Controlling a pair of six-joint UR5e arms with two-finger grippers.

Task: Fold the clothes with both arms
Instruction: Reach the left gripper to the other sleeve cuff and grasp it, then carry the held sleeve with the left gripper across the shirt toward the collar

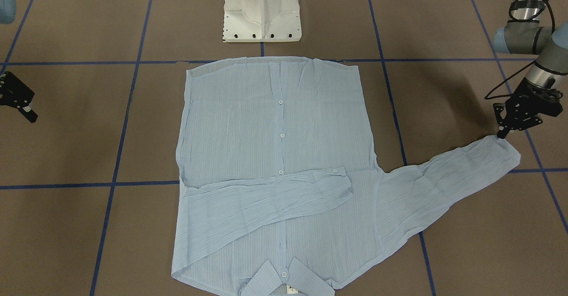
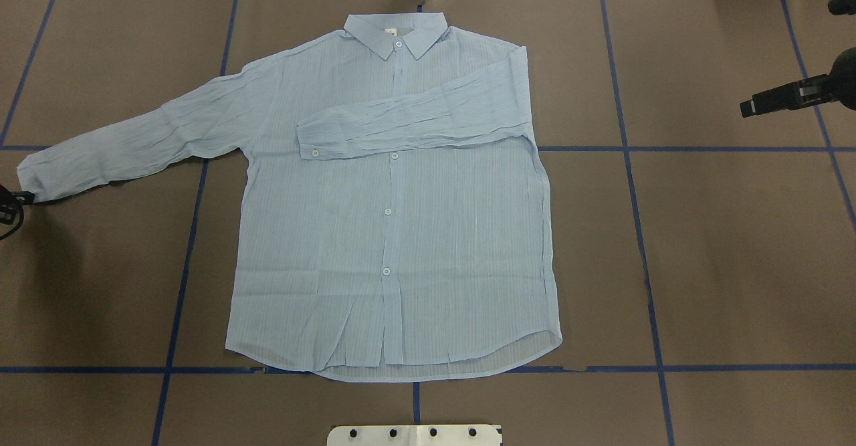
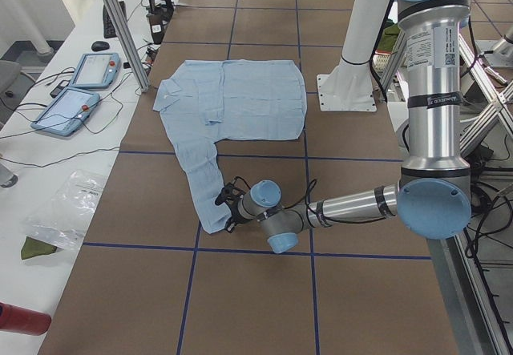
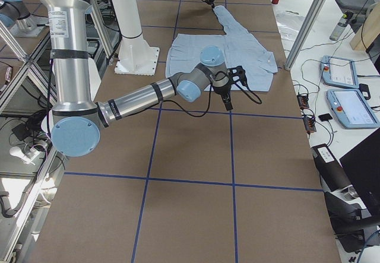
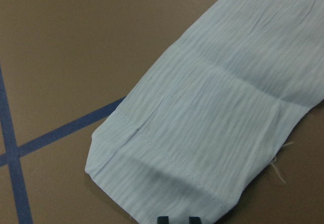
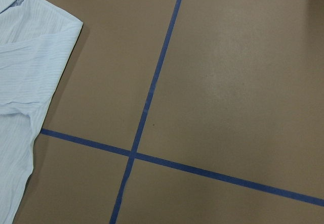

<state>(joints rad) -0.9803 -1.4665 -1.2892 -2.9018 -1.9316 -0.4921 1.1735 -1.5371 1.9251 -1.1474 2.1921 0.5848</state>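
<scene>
Blue shirt (image 2: 394, 232) flat on bench (image 2: 702, 245), one sleeve (image 2: 414, 122) folded across chest, other outstretched with left tool (image 1: 502, 134) at cuff (image 1: 503, 151), right tool (image 2: 749, 107) well aside, left nearly closed, can't tell if right is open or closed; body folds left to do.

The overhead view looks down from behind the white pedestal base (image 2: 414, 434), and the front-facing view faces it; both share the thin light-blue button-front shirt (image 2: 461, 245). Side views look along the brown blue-taped table (image 3: 256, 291) from opposite ends. The left wrist camera hangs close above it, the right one higher.
</scene>
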